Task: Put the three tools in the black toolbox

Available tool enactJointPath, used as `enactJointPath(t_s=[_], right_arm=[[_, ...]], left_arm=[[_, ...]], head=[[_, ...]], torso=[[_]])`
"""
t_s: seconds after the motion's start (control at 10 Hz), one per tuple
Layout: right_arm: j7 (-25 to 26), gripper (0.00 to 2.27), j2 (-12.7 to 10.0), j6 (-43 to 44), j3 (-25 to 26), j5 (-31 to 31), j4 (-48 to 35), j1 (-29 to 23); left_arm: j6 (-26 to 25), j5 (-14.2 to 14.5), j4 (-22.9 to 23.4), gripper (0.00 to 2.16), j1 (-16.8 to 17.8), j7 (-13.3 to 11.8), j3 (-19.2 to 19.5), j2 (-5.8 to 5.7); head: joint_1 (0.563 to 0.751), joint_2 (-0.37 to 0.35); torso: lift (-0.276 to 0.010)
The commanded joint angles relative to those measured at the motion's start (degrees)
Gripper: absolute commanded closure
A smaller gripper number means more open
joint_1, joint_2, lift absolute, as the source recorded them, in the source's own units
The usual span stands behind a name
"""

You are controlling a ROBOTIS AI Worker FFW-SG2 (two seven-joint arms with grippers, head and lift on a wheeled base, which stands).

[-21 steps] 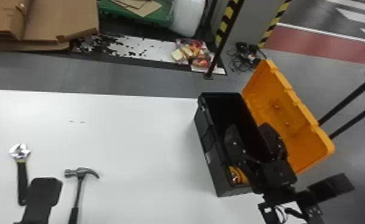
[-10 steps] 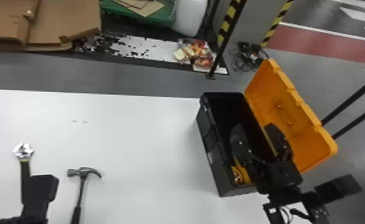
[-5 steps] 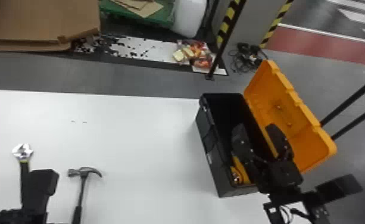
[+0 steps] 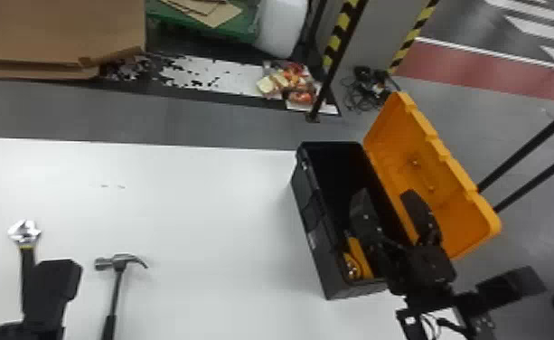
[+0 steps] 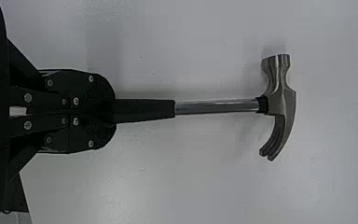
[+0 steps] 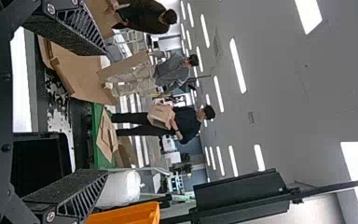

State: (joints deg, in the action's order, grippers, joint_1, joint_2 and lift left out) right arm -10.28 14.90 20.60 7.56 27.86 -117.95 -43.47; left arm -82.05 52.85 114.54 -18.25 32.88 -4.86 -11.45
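The hammer point(image 4: 115, 289) has its handle at the left tool point(image 4: 53, 289), fingers together, hold unclear; wrench point(image 4: 26, 233) left on the white worktop point(image 4: 208, 217). Right tool point(image 4: 386, 199), spread, empty, over black toolbox point(image 4: 309, 221). Cardboard point(image 4: 58, 31) far left.

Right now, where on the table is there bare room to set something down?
The widest bare patch of table lies between the hammer and black toolbox. Another runs from the wrench to the far edge. It is crowded at near left, around both tools and the left arm, and by the right claw at the toolbox.
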Motion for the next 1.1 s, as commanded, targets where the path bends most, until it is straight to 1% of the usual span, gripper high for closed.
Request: enactJointPath(t_s=[0.0, 0.1, 0.2, 0.3, 0.4, 0.5, 0.6, 0.7, 0.8, 0.9, 1.0], right_arm=[[0.0, 0.1, -0.2, 0.0, 0.0, -0.1, -0.2, -0.1], [0.0, 0.1, -0.2, 0.0, 0.0, -0.1, -0.3, -0.2], [0.0, 0.1, -0.2, 0.0, 0.0, -0.2, -0.4, -0.2], [0.0, 0.1, -0.3, -0.2, -0.1, -0.3, -0.4, -0.1], [0.0, 0.1, -0.3, -0.4, -0.4, -0.6, -0.6, 0.0], [0.0, 0.1, -0.4, -0.5, -0.5, -0.7, -0.8, 0.0], [-0.1, 0.1, -0.4, -1.8, -0.5, -0.7, -1.2, 0.1], [-0.1, 0.1, -0.4, -3.9, -0.4, -0.7, -2.2, 0.2], [-0.3, 0.1, -0.5, -5.6, -0.3, -0.5, -3.2, 0.4], [-1.1, 0.1, -0.6, -9.5, 0.0, -0.1, -4.6, 0.7], [-1.3, 0.1, -1.0, -12.1, 0.1, -0.2, -6.1, 0.8]], left_arm=[[-0.9, 0.0, 1.2, 1.77, -0.2, -0.3, 0.1, -0.32], [-3.0, -0.5, 3.2, 1.77, -0.3, -0.8, 0.7, -0.76], [-5.4, -0.4, 6.1, 1.77, -0.5, -0.9, 1.9, -1.47], [-8.0, -0.5, 8.4, 1.77, -0.4, -1.5, 3.4, -1.47], [-8.0, -0.7, 9.8, 1.77, 0.1, -2.6, 4.5, -1.56], [-8.0, -1.7, 10.6, 1.77, 0.4, -4.8, 5.1, -1.82], [-8.0, -2.0, 11.1, 1.77, 0.8, -9.3, 6.8, -2.17], [-8.0, -3.5, 11.0, 1.77, 1.5, -14.8, 8.1, -2.26], [-8.0, -5.4, 10.9, 1.77, 1.7, -22.1, 10.4, -2.26], [-8.0, -7.5, 10.6, 1.77, 2.3, -28.5, 12.0, -2.08], [-8.0, -10.1, 10.4, 1.77, 3.0, -34.5, 13.6, -1.47]], head=[[0.695, -0.299], [0.695, -0.299], [0.695, -0.296], [0.695, -0.29], [0.695, -0.272], [0.695, -0.256], [0.695, -0.239], [0.695, -0.234], [0.695, -0.233], [0.695, -0.228], [0.695, -0.217]], torso=[[-0.055], [-0.055], [-0.055], [-0.055], [-0.055], [-0.055], [-0.055], [-0.055], [-0.055], [-0.055], [-0.055]])
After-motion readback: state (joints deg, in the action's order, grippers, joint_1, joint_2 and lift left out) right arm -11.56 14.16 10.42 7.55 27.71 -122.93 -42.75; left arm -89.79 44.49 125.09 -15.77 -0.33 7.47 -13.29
